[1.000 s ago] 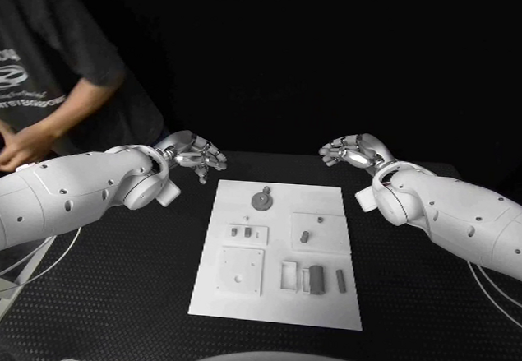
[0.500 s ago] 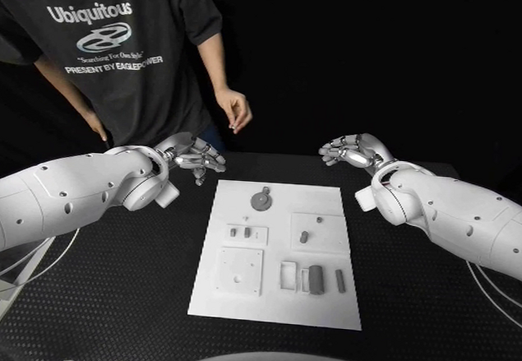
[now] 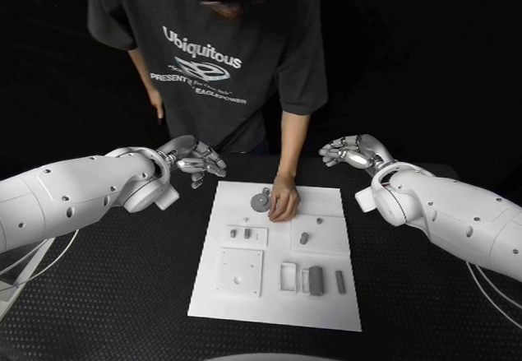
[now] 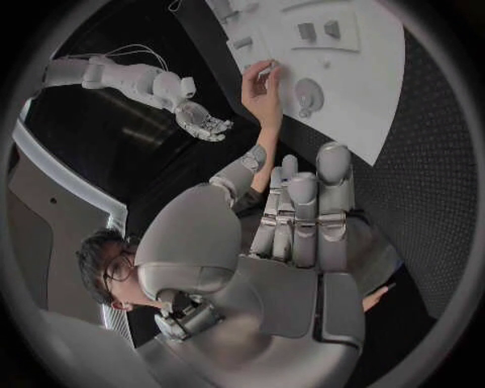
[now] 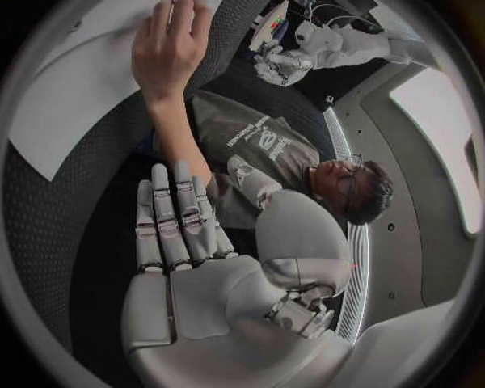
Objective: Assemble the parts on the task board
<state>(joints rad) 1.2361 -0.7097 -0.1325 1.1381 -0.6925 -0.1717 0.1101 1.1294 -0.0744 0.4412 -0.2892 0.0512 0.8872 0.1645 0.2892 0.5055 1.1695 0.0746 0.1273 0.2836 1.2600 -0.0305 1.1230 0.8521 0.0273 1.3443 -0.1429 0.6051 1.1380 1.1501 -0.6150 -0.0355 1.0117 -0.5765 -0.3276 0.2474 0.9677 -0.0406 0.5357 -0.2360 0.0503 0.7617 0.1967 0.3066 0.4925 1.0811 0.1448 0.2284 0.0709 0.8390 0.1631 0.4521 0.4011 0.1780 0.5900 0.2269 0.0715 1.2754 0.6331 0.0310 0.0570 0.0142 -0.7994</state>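
Note:
The white task board point(image 3: 275, 301) lies in the middle of the black table. Grey parts sit on it: a round part point(image 3: 261, 200) at the far end, small pieces point(image 3: 245, 231) in the middle, upright bars point(image 3: 316, 279) and a square plate point(image 3: 240, 271) nearer me. A person's hand point(image 3: 283, 205) rests on the board, touching or right beside the round part. My left hand point(image 3: 191, 158) hovers off the board's far left corner, fingers partly curled and empty point(image 4: 298, 218). Beyond the far right corner my right hand point(image 3: 356, 151) is likewise empty point(image 5: 177, 222).
The person point(image 3: 221, 63) stands at the table's far edge, one arm reaching down onto the board between my two hands. Black table surface point(image 3: 111, 303) stretches on both sides of the board.
The person has walked from the left side to behind the table and laid a hand on the board by the round part. My hands have hardly moved.

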